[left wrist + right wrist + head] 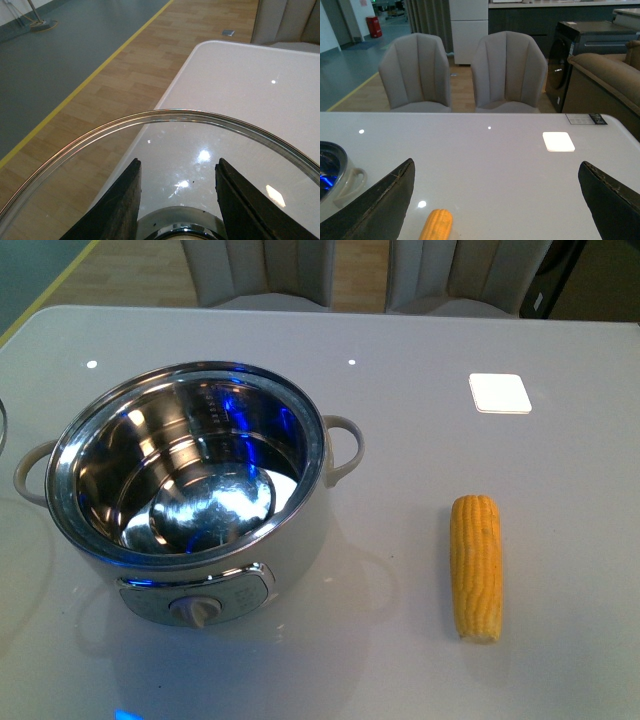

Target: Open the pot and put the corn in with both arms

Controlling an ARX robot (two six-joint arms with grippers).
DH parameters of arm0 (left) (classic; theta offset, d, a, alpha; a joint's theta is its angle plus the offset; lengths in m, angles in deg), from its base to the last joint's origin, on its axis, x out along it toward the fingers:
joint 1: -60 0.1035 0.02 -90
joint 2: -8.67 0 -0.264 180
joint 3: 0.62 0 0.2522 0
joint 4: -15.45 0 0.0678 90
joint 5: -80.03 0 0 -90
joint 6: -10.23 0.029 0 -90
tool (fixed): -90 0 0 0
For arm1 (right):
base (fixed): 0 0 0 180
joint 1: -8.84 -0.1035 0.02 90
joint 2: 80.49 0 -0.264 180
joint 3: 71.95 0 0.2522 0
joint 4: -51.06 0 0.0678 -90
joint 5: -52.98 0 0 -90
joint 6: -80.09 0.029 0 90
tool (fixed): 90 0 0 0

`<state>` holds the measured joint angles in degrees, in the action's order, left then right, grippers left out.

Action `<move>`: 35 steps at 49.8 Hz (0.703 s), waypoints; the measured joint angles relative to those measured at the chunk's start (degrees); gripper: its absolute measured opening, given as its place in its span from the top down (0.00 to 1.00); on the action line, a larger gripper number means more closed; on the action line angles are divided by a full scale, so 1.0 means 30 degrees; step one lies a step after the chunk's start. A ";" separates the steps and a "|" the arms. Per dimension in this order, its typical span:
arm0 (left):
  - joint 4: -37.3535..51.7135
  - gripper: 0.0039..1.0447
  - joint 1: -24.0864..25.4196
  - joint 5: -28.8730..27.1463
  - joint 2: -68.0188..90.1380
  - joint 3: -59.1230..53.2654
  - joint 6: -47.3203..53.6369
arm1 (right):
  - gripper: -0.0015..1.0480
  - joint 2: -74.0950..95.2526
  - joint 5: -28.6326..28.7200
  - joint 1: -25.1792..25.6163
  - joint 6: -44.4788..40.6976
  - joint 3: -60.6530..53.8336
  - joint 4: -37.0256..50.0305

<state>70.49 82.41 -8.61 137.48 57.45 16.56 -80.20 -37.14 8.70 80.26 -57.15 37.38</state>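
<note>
Glass lid [175, 114] at table [240, 80] edge pinched in left jaws, right jaws spread facing corn [476, 566], pot [305, 525] open

The glossy pale-grey table with rounded corners [400, 655] bears its load spread wide in the front view; a round cream-white electric pot with a shiny steel bowl [190, 475] stands uncovered toward 9 o'clock; a long yellow corn cob [476, 567] lies lengthwise toward 4 o'clock, well apart from it; a white square reflection of a ceiling light shows toward 1 o'clock.
</note>
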 joint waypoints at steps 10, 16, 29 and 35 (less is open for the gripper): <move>0.1086 0.62 -0.0146 0.0284 0.1858 0.0546 0.0204 | 0.08 0.0000 0.0000 0.0000 0.0000 0.0000 0.0000; 0.1792 0.62 -0.0342 0.0554 0.3300 0.1020 0.0372 | 0.08 0.0000 0.0000 0.0000 0.0000 0.0000 0.0000; 0.2499 0.62 -0.0619 0.0940 0.5727 0.2229 0.0299 | 0.08 0.0000 0.0000 0.0000 0.0000 0.0000 0.0000; 0.2608 0.62 -0.0685 0.1078 0.6302 0.2739 0.0160 | 0.08 0.0000 0.0000 0.0000 0.0000 0.0000 0.0000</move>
<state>78.31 80.36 -5.37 156.39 65.67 17.04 -80.20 -37.14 8.70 80.26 -57.15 37.38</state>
